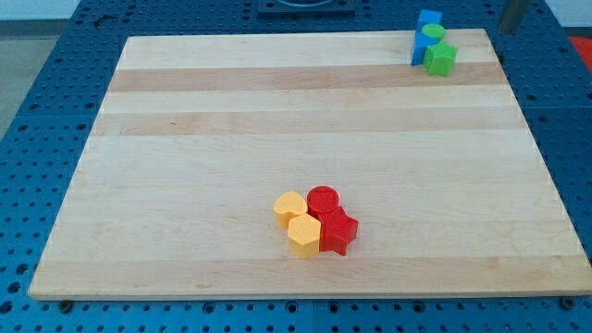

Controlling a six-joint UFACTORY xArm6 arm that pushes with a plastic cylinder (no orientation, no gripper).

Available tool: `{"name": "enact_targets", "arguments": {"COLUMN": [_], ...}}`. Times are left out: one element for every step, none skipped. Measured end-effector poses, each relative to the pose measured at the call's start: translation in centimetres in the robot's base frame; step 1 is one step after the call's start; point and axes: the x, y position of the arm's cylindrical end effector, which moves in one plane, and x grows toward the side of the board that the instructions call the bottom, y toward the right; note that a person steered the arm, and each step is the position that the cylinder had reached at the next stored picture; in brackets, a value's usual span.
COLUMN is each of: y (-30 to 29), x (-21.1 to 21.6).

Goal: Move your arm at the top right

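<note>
My tip (509, 29) shows at the view's top right, just off the wooden board's (277, 120) top right corner, over the blue perforated table. It is to the right of a cluster at the board's top right: two blue blocks (427, 19), a green cylinder (432, 35) and a green star-shaped block (441, 59). The tip is apart from them. Near the view's bottom centre lies a second cluster: a red cylinder (323, 199), a red star-shaped block (338, 232), and two yellow blocks, one upper left (289, 208) and one hexagonal below (303, 236).
The blue perforated table (37, 111) surrounds the board on all sides. A dark fixture (305, 5) sits at the view's top centre, beyond the board's edge.
</note>
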Motion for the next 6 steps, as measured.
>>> {"name": "enact_targets", "arguments": {"y": [-0.4, -0.8, -1.2, -1.6, -2.0, -2.9], "x": [0.0, 0.0, 0.0, 0.1, 0.0, 0.0]}}
